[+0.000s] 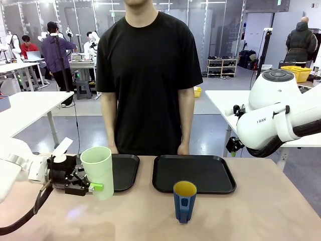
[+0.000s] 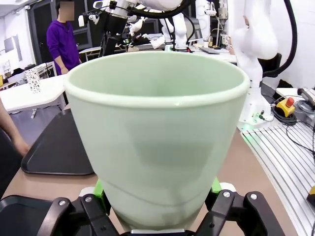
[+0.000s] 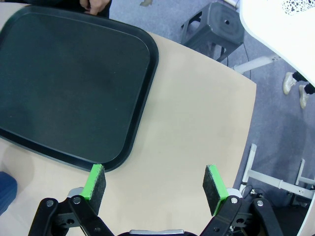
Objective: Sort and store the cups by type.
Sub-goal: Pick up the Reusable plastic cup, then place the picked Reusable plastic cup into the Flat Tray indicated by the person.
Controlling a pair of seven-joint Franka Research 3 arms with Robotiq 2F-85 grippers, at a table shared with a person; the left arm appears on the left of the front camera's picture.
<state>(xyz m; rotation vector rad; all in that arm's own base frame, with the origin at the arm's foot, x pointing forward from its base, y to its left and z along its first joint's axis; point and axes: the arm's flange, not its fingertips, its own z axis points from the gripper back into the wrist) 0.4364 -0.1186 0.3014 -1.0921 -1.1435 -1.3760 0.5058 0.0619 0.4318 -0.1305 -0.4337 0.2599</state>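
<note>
A tall mint-green tumbler (image 1: 98, 170) is held up slightly tilted over the table's left, just in front of the left black tray (image 1: 128, 170). My left gripper (image 1: 93, 185) is shut on its lower part, green pads on either side. In the left wrist view the tumbler (image 2: 157, 132) looms close above my left gripper (image 2: 157, 196). The dark blue mug (image 1: 185, 202), yellow inside, stands upright at the front middle, free of any grip. My right gripper (image 3: 155, 186) hangs open and empty above the table beside the right tray (image 3: 74, 83); a sliver of the blue mug (image 3: 6, 191) shows at the left edge.
Two black trays lie side by side at the far edge, the right tray (image 1: 194, 173) bare. A person stands behind them, hands (image 1: 183, 149) down at the table's far edge. My right arm (image 1: 276, 118) is raised at the right.
</note>
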